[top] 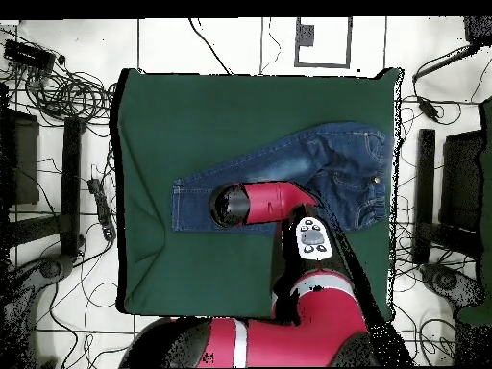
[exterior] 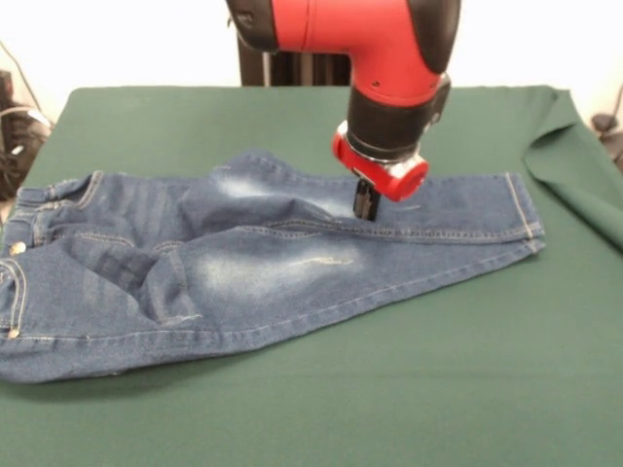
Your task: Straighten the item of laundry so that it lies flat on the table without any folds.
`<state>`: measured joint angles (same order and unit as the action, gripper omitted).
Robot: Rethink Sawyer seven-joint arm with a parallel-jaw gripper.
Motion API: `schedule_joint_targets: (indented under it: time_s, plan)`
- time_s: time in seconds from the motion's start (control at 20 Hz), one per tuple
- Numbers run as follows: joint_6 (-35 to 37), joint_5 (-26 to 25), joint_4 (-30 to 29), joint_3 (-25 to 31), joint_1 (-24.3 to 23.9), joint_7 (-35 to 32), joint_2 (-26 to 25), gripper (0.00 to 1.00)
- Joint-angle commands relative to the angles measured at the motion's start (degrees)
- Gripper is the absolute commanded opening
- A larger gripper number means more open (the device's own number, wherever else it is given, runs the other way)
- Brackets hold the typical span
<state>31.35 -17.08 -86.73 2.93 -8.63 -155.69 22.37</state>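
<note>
The item of laundry (exterior: 243, 268), a small pair of blue jeans, lies across the table (exterior: 409, 389) with its waist at the left edge and its cuffs at the right. Creases run over the thighs, and one leg partly overlaps the other. My gripper (exterior: 366, 202) points straight down at the upper leg near the knee. Its dark fingertips are together and pressed into a ridge of denim. From overhead the jeans (top: 332, 159) stretch across the green table (top: 192, 106). The red arm (top: 264, 204) covers the gripper there.
The green cloth is bunched into a loose fold at the table's right corner (exterior: 574, 161). The jeans' waistband (exterior: 18, 243) reaches the table's left edge. Cables (top: 58, 91) and dark equipment lie on the floor around the table.
</note>
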Motion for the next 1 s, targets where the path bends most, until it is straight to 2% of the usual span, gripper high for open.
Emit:
schedule_joint_targets:
  time_s: [0.05, 0.25, 0.4, 0.6, 0.8, 1.0]
  plan:
    - [-9.6, -1.9, 1.2, 1.7, 4.1, -3.6, -12.5, 0.0]
    - [-10.9, 2.9, 1.2, 0.9, 7.2, -10.5, -13.7, 0.0]
    - [-10.1, 8.3, 1.7, -0.9, 11.1, -16.8, -14.2, 0.0]
    - [-9.4, 14.4, 3.2, -3.9, 16.2, -22.0, -15.4, 0.0]
    - [-6.0, 21.9, 3.0, -4.5, 18.6, -24.7, -14.8, 0.0]
    - [-4.1, 26.7, 2.5, -5.2, 19.9, -24.3, -14.2, 0.0]
